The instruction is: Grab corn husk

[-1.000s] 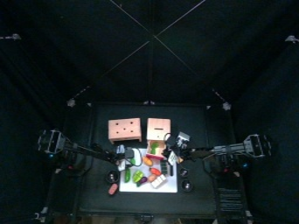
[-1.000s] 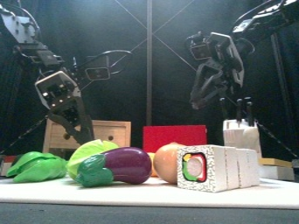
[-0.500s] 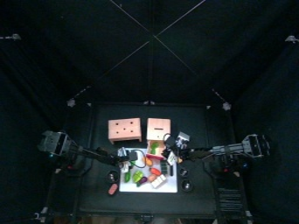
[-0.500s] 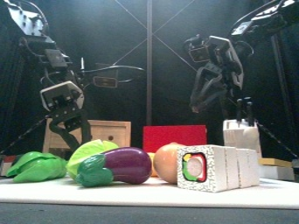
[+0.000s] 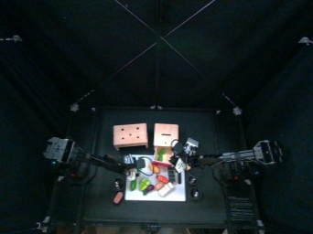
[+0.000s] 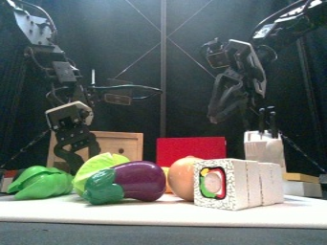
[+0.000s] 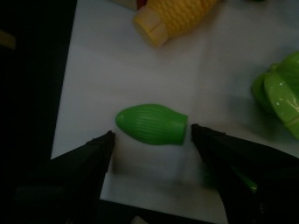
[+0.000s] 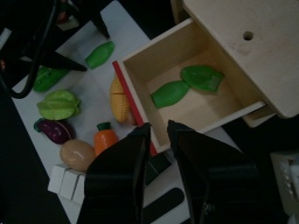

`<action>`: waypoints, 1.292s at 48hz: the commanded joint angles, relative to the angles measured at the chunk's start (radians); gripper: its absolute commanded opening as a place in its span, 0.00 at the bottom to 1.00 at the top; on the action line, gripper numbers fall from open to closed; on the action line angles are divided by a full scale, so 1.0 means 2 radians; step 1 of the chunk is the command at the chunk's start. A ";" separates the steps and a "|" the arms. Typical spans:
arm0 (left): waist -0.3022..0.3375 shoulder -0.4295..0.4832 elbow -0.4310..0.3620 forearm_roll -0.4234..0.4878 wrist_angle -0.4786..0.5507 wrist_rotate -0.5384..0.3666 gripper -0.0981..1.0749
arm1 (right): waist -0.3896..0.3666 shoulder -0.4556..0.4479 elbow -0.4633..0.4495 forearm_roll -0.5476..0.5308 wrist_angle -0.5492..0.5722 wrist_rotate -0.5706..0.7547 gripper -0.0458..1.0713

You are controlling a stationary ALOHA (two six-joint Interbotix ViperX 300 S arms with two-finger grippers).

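Between the left gripper's point(image 7: 149, 153) fingers point(image 7: 84, 157), which stand wide apart with nothing held, I see the corn husk point(image 7: 153, 124) lying on the white mat point(image 7: 100, 79) that covers part of the desk. The husk sits centred in the gap, clear of both fingers, with its rounded end toward one finger and its cut end toward the other.

Handling judgement: the husk looks like a hollow moulded toy shell, so I expect it to be light, rigid and smooth. A smooth, tapered body can squirt out of a pinch. I would therefore close across its widest part, near the middle, rather than on the tapered tip, and keep the fingers low enough to straddle it fully.

Beyond the husk, the yellow corn cob point(image 7: 176, 16) lies well apart at the mat's far side, and a green leafy vegetable point(image 7: 281, 96) lies to one side, near but not touching. Neither obstructs the approach.

In the front view the left gripper point(image 6: 71, 144) hangs low over the mat behind the green items.

The right gripper point(image 8: 155, 144) rests raised, its fingers nearly together and empty, above a wooden drawer point(image 8: 198, 74) containing two green leaf pieces point(image 8: 187, 86).
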 commanded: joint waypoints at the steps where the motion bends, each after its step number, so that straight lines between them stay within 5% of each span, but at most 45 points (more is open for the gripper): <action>1: 0.001 -0.007 -0.012 0.011 -0.014 0.001 0.96 | -0.002 -0.005 -0.013 -0.001 -0.002 0.000 0.63; 29: 0.018 -0.006 -0.006 0.097 -0.027 0.002 0.96 | -0.001 -0.002 -0.012 0.000 -0.002 0.000 0.63; 62: 0.050 0.012 0.021 0.062 -0.097 0.001 0.96 | 0.000 0.002 -0.010 0.000 -0.002 0.000 0.63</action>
